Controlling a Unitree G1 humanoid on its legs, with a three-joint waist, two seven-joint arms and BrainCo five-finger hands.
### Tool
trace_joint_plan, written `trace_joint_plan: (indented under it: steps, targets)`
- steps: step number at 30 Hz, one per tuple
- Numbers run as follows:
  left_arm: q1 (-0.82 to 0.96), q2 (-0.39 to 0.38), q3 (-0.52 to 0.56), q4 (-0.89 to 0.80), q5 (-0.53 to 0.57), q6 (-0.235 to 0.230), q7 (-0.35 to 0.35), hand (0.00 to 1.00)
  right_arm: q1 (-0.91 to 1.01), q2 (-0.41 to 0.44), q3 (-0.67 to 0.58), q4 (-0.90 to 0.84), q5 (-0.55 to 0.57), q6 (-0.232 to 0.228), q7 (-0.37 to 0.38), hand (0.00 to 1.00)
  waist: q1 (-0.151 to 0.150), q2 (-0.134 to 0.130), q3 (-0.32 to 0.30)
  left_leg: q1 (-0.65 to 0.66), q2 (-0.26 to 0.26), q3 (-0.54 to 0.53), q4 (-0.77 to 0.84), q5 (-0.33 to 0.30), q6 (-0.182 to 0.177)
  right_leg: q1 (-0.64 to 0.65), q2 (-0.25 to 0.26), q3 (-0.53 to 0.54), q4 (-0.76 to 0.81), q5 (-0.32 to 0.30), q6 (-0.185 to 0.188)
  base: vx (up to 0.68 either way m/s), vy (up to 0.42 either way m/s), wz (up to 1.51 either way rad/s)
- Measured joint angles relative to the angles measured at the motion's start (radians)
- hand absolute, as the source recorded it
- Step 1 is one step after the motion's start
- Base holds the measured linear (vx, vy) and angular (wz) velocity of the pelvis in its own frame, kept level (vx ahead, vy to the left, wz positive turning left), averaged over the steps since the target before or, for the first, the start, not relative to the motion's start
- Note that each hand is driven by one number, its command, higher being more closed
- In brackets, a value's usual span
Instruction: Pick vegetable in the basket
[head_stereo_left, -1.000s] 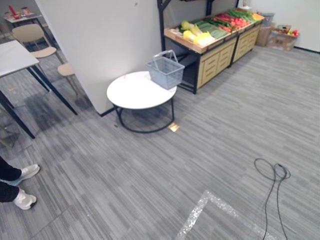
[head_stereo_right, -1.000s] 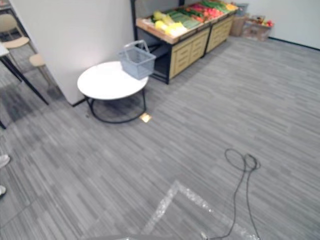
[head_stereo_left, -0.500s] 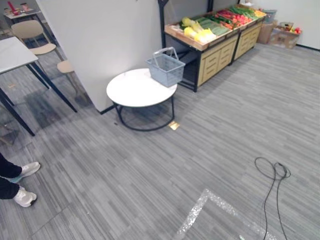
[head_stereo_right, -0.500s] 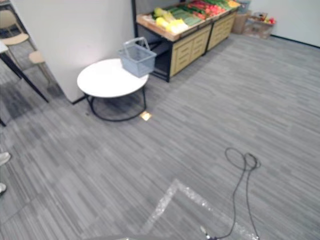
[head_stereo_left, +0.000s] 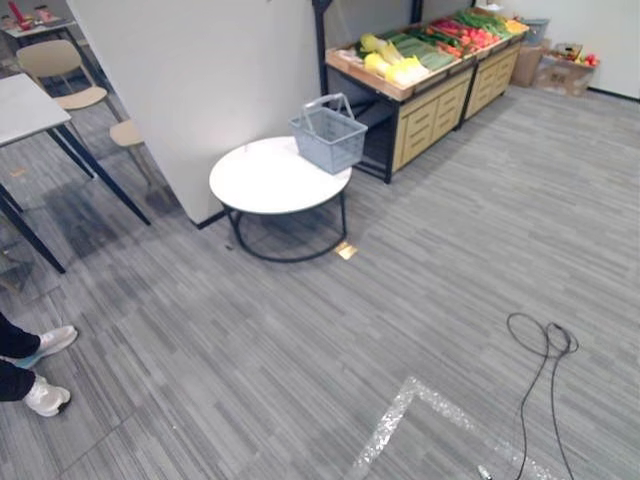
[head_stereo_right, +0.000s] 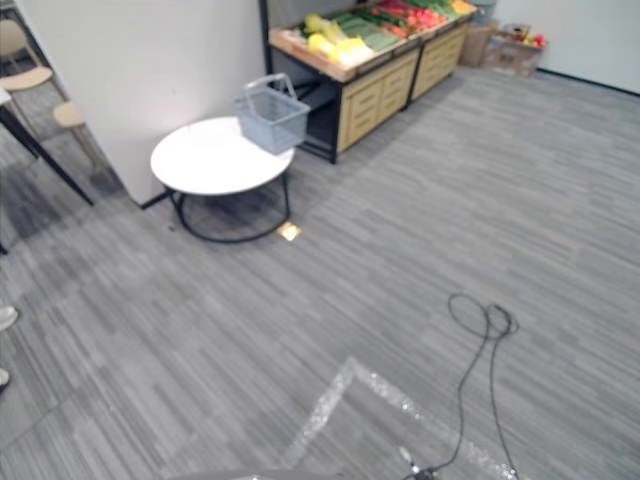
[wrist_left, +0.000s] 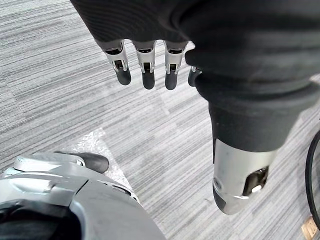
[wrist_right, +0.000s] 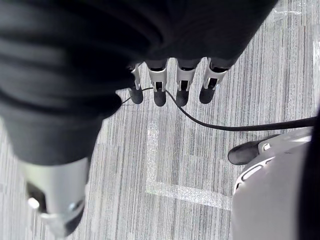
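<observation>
On one round white counter (head_stereo_left: 262, 185) stands one grey basket (head_stereo_left: 328, 138); vegetables (head_stereo_left: 402, 62) lie on two wooden stands (head_stereo_left: 428, 115) beside it. Wrist views add left hand (wrist_left: 148, 70) and right hand (wrist_right: 182, 90), fingers straight, empty.

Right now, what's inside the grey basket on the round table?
Nothing pokes above the rim of the basket. Its walls hide the bottom, so something small could lie there.
</observation>
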Motion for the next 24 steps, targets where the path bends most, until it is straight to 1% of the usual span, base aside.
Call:
trace_joint_plan:
  steps: [11,14,16,17,18,19,20,21,22,23,24]
  targets:
    - [-0.002,0.001,-0.001,0.001,0.000,0.000,0.000,0.00,-0.002,0.000,-0.002,0.000,-0.001,0.001,-0.001,0.00,0.000,-0.001,0.001,0.000,0.000,0.000,-0.013,-0.002,-0.003,0.001,0.003,-0.006,-0.016,0.000,0.000,0.00,0.000,0.00]
    - [-0.007,0.002,-0.001,0.001,0.000,0.001,0.002,0.00,-0.010,0.002,-0.019,0.000,-0.010,0.007,-0.010,0.00,0.000,-0.003,0.009,-0.002,-0.001,0.000,-0.013,-0.002,-0.003,0.000,0.002,-0.007,-0.016,0.000,0.000,0.00,0.000,0.00]
    - [-0.021,0.005,-0.001,0.001,0.000,0.002,0.006,0.00,-0.026,0.001,-0.020,0.000,-0.011,0.008,-0.022,0.00,-0.001,-0.002,0.026,-0.014,0.001,0.000,-0.008,-0.002,-0.003,-0.016,0.002,-0.007,-0.004,-0.001,0.000,-0.01,-0.003,-0.02]
    - [-0.032,0.005,-0.002,0.000,-0.001,0.002,0.009,0.00,-0.041,0.000,-0.020,0.000,-0.012,0.008,-0.025,0.00,-0.001,0.008,0.033,-0.026,0.005,0.002,-0.001,-0.002,-0.003,-0.038,0.003,-0.007,0.022,-0.002,-0.001,-0.03,-0.011,-0.08]
    - [-0.042,0.006,-0.002,-0.001,-0.001,0.002,0.011,0.00,-0.058,-0.001,-0.020,-0.001,-0.012,0.008,-0.026,0.00,-0.001,0.005,0.048,-0.042,0.008,0.005,0.010,-0.002,-0.003,-0.064,0.002,-0.008,0.056,-0.013,-0.006,-0.04,-0.017,-0.12]
    - [-0.055,0.014,-0.001,-0.004,-0.001,0.001,0.013,0.00,-0.078,0.004,-0.020,-0.001,-0.012,0.008,-0.027,0.00,-0.001,-0.008,0.070,-0.056,0.008,0.010,0.022,-0.003,-0.005,-0.100,-0.006,-0.009,0.113,-0.047,-0.018,-0.06,-0.033,-0.04]
    - [-0.066,0.024,-0.001,-0.004,-0.002,0.002,0.017,0.00,-0.089,0.010,-0.019,-0.001,-0.011,0.008,-0.027,0.00,-0.001,-0.021,0.086,-0.075,0.006,0.016,0.054,-0.012,-0.015,-0.122,-0.017,-0.012,0.156,-0.074,-0.029,-0.06,-0.057,0.07]
    - [-0.077,0.029,0.000,-0.009,-0.005,0.002,0.023,0.00,-0.093,0.016,-0.017,-0.001,-0.011,0.007,-0.028,0.00,-0.002,-0.034,0.099,-0.123,0.015,0.022,0.154,-0.053,-0.035,-0.142,-0.026,-0.019,0.197,-0.107,-0.038,-0.07,-0.089,0.15]
    - [-0.076,0.031,0.002,-0.023,-0.024,0.001,0.024,0.00,-0.093,0.017,-0.015,-0.001,-0.011,0.007,-0.029,0.00,0.000,-0.039,0.109,-0.168,0.032,0.025,0.272,-0.089,-0.042,-0.139,-0.026,-0.022,0.210,-0.133,-0.055,-0.07,-0.120,0.17]
    - [-0.072,0.027,0.027,-0.037,-0.047,0.001,0.024,0.00,-0.091,0.020,-0.014,0.000,-0.010,0.007,-0.031,0.00,0.003,-0.046,0.123,-0.248,0.059,0.029,0.478,-0.105,-0.054,-0.119,-0.025,-0.027,0.218,-0.146,-0.064,-0.03,-0.116,0.13]
    - [-0.066,0.022,0.055,-0.047,-0.060,0.002,0.025,0.00,-0.086,0.019,-0.012,-0.002,-0.010,0.007,-0.032,0.00,0.004,-0.044,0.124,-0.296,0.081,0.027,0.599,-0.100,-0.049,-0.106,-0.021,-0.033,0.218,-0.150,-0.070,0.02,-0.096,0.08]
